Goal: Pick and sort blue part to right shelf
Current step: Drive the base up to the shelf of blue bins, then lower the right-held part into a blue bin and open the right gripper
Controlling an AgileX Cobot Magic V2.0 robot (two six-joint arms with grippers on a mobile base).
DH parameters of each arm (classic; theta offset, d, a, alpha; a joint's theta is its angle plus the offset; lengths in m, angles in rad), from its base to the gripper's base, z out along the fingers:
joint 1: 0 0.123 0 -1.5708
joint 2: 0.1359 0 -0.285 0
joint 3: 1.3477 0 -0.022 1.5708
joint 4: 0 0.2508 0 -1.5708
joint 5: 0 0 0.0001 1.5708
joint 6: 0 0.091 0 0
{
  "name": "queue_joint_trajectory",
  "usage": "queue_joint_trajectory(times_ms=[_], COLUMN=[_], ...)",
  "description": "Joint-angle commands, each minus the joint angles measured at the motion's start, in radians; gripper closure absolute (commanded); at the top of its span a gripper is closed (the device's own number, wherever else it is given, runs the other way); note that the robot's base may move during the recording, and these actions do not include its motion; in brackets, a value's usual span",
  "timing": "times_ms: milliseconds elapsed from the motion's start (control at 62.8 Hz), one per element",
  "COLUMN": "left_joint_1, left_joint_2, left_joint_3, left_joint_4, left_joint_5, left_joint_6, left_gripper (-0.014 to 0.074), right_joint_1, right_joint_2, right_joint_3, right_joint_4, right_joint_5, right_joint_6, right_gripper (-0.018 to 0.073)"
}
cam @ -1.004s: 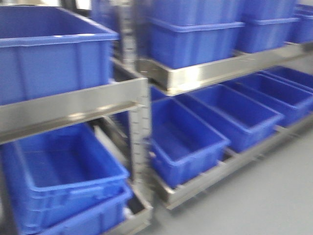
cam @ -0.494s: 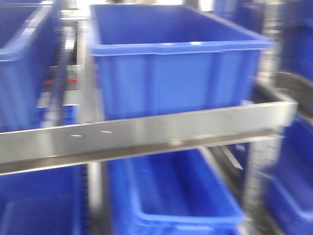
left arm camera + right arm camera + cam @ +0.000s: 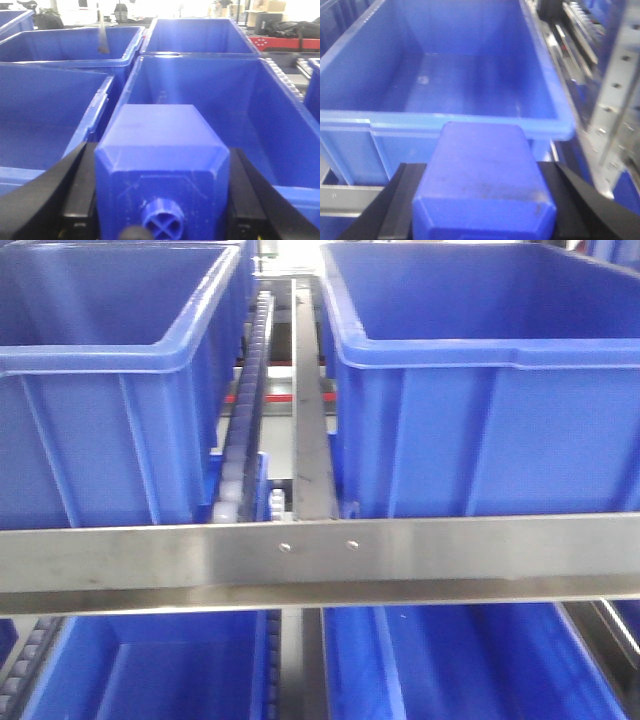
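Note:
In the left wrist view a blue part [image 3: 160, 145] with sloped shoulders points its round knob [image 3: 160, 224] at the camera. My left gripper [image 3: 161, 165] is shut on it, black fingers [image 3: 80, 185] pressed to both sides, above an open blue bin [image 3: 220, 95]. In the right wrist view a second blue part [image 3: 482, 170] sits in my right gripper [image 3: 481, 180], which is shut on its sides. It hangs just before the near wall of a blue bin [image 3: 465, 75]. The right shelf's steel front rail [image 3: 320, 555] crosses the front view. Neither gripper shows there.
Two large blue bins [image 3: 100, 370] [image 3: 480, 370] stand on the upper level, with a white roller track [image 3: 245, 410] and a steel divider [image 3: 308, 400] between them. More blue bins [image 3: 160, 670] sit below the rail. A steel upright [image 3: 615, 100] stands right of the right gripper.
The front view has swung along the shelf, from an oblique look at the racks to facing two upper bins square on, close to the front rail.

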Motion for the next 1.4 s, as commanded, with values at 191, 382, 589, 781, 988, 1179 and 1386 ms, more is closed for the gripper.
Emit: queue_joint_trajectory(times_ms=[191,382,589,781,988,1179,1386], left_joint_1=[0.001,0.001,0.001,0.001,0.001,0.001,0.001], left_joint_2=[0.009,0.009,0.009,0.009,0.009,0.009,0.009], left_joint_3=[-0.029,-0.029,-0.029,-0.029,-0.029,-0.029,-0.029], left_joint_4=[0.006,0.006,0.006,0.006,0.006,0.006,0.002], left_joint_5=[-0.091,-0.091,-0.091,-0.091,-0.091,-0.093,-0.093], left_joint_6=[0.001,0.001,0.001,0.001,0.001,0.001,0.001], left_gripper=[0.0262,0.0262,0.0262,0.0262,0.0262,0.0262,0.0262], right_joint_1=[-0.003,-0.003,-0.003,-0.003,-0.003,-0.003,-0.003], right_joint_2=[0.005,0.005,0.005,0.005,0.005,0.005,0.005], right_joint_3=[-0.030,-0.030,-0.030,-0.030,-0.030,-0.030,-0.029], right_joint_4=[-0.002,-0.002,-0.002,-0.002,-0.002,-0.002,-0.002], right_joint_5=[-0.093,-0.093,-0.093,-0.093,-0.123,-0.132,-0.129], right_joint_6=[-0.004,-0.004,-0.004,-0.004,-0.004,-0.004,-0.004], right_gripper=[0.0129,0.0129,0.0129,0.0129,0.0129,0.0129,0.0129])
